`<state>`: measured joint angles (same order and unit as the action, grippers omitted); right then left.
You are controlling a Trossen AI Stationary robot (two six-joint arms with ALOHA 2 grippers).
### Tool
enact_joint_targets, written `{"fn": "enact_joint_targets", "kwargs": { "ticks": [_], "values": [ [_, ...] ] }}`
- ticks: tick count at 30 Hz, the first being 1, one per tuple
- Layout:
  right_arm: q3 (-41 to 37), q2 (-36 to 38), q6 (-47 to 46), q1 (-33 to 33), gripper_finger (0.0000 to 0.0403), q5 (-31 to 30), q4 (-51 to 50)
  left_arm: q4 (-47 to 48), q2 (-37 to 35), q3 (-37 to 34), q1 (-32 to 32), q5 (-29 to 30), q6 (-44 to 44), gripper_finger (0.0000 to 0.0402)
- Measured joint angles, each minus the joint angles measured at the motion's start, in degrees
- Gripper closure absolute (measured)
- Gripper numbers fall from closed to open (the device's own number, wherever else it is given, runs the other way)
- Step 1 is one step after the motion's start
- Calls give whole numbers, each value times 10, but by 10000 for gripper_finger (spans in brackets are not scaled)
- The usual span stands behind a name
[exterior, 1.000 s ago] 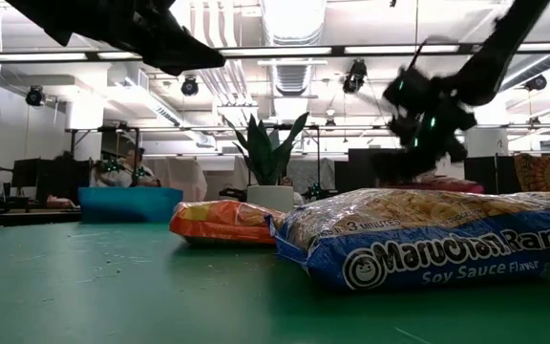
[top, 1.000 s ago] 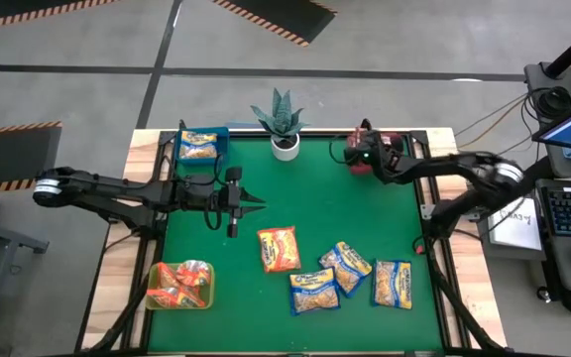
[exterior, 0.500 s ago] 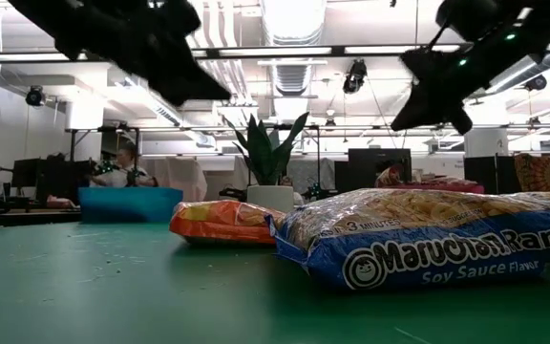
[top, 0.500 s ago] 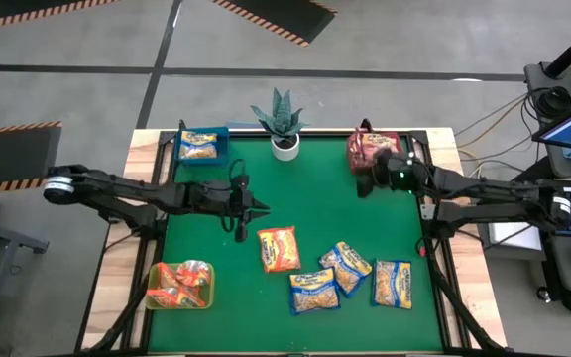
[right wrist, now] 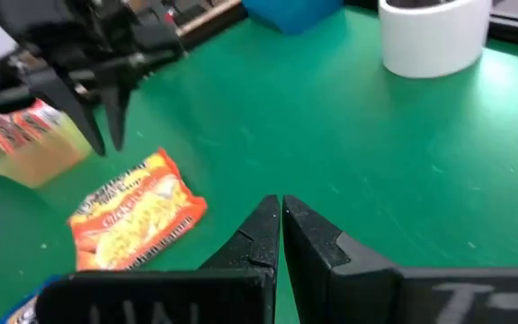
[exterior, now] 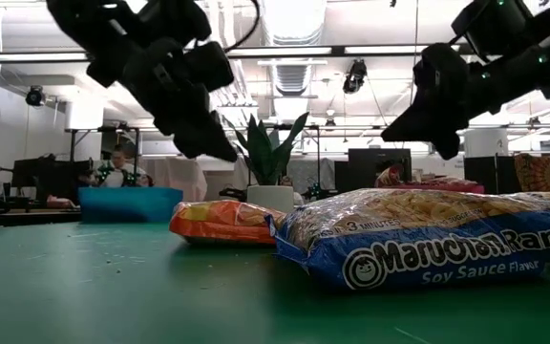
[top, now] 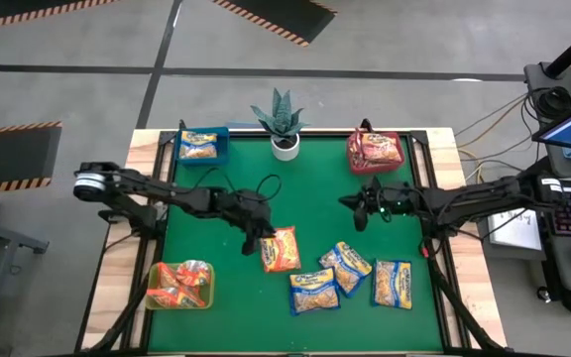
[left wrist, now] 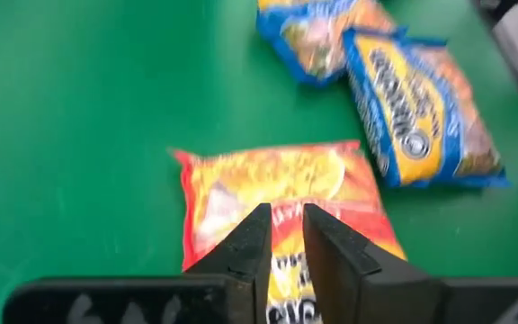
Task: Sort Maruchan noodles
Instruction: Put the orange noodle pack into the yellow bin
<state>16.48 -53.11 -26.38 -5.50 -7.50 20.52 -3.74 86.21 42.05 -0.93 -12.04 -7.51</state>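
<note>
My left tool (top: 253, 241), fingers nearly together, has moved over the flat orange plastic noodle packet (top: 280, 249); pickup comes next, I judge.

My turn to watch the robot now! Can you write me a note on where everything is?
Left end effector: nearly shut, empty, beside the orange packet.
Right end effector: shut, empty, mid-table.
Done: packets sit in the blue bin, red bin and yellow-green bin.
Left: the orange packet and three blue-edged packets loose on the green mat.
</note>
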Motion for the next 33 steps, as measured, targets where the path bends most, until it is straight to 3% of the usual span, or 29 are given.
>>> {"fn": "enact_joint_targets", "kwargs": {
  "ticks": [6, 11, 16, 27, 33],
  "values": [
    [-18, -33, -1, 0, 394, 0, 60, 116, 7, 42, 0, -1, 9, 297],
    [-6, -55, -1, 0, 394, 2, 60, 124, 6, 35, 0, 5, 28, 238],
    [5, -80, -2, 0, 394, 5, 60, 120, 5, 13, 0, 60, 29, 196],
    [21, -141, -6, 0, 394, 14, 92, 34, 9, -39, 0, 64, 9, 186],
    [32, -159, -6, 0, 394, 20, 104, -41, 26, -70, 0, 36, -17, 186]
  ]
}}
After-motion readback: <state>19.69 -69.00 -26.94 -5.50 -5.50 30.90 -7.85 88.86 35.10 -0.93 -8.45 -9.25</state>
